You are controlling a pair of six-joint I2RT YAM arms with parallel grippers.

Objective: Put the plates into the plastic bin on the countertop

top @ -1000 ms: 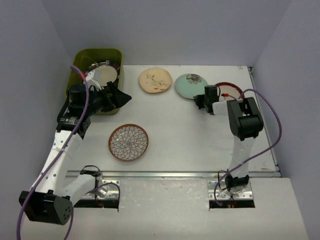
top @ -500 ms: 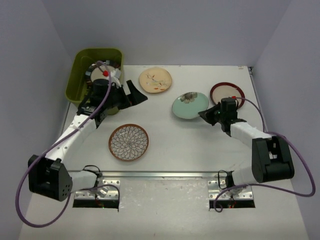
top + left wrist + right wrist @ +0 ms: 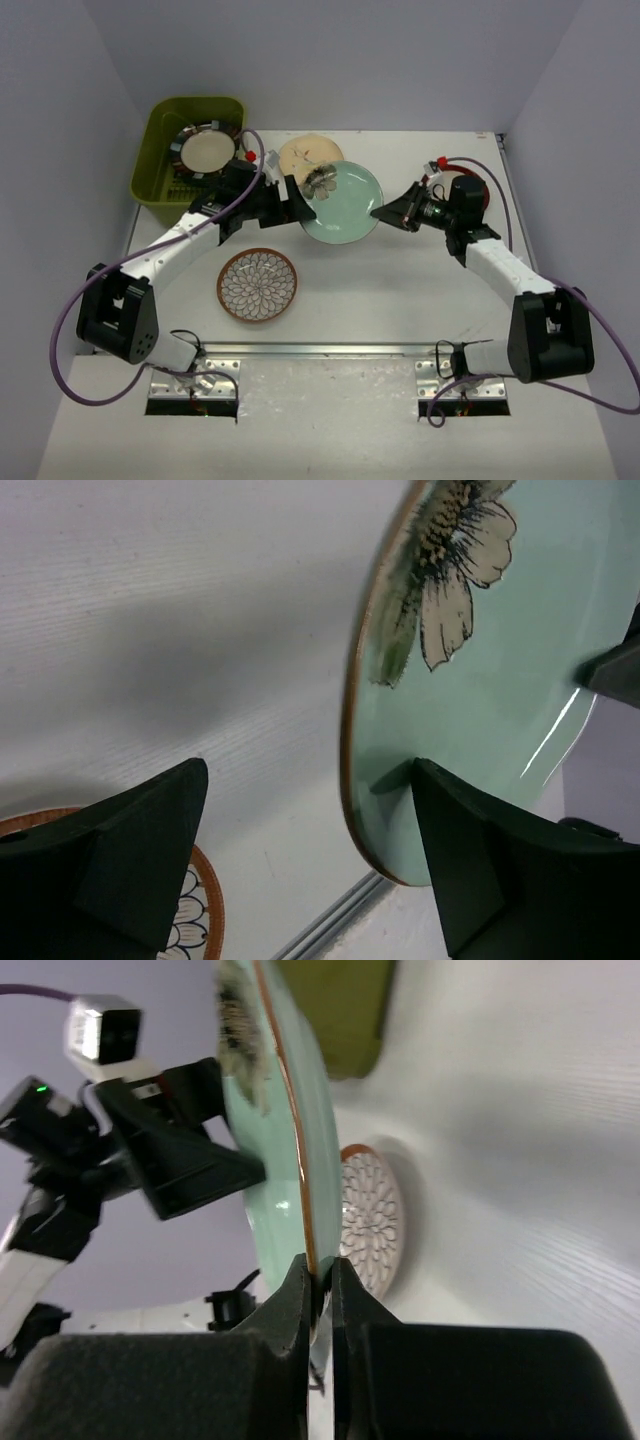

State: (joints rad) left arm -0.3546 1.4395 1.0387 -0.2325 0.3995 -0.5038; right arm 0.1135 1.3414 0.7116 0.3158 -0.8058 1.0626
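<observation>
My right end effector (image 3: pixel 320 1275) is pressed together on the rim of the mint-green plate (image 3: pixel 345 205). It pinches the plate's right edge and holds it tilted above the middle of the worktop (image 3: pixel 400 290). The painted flower sits on the plate's far left part.

My left end effector (image 3: pixel 310 780) is spread wide and straddles the opposite, left rim of the same plate. One finger (image 3: pixel 480 870) is over the glazed green face. The other is on the underside, with open space between it and the rim. I cannot tell whether either finger actually touches the plate.

The plastic bin (image 3: pixel 160 130) sits at the far left corner of the worktop, well clear of the raised plate. A white plate (image 3: pixel 207 150) with a dark rim lies flat inside it.

A cream plate (image 3: pixel 300 150) lies just right of the bin, partly hidden behind the mint-green one. A red-rimmed plate (image 3: pixel 478 186) lies at the far right, mostly covered by my right arm. A brown-rimmed plate with a petal pattern (image 3: pixel 258 285) lies flat nearer the front, left of centre and apart from everything else.
</observation>
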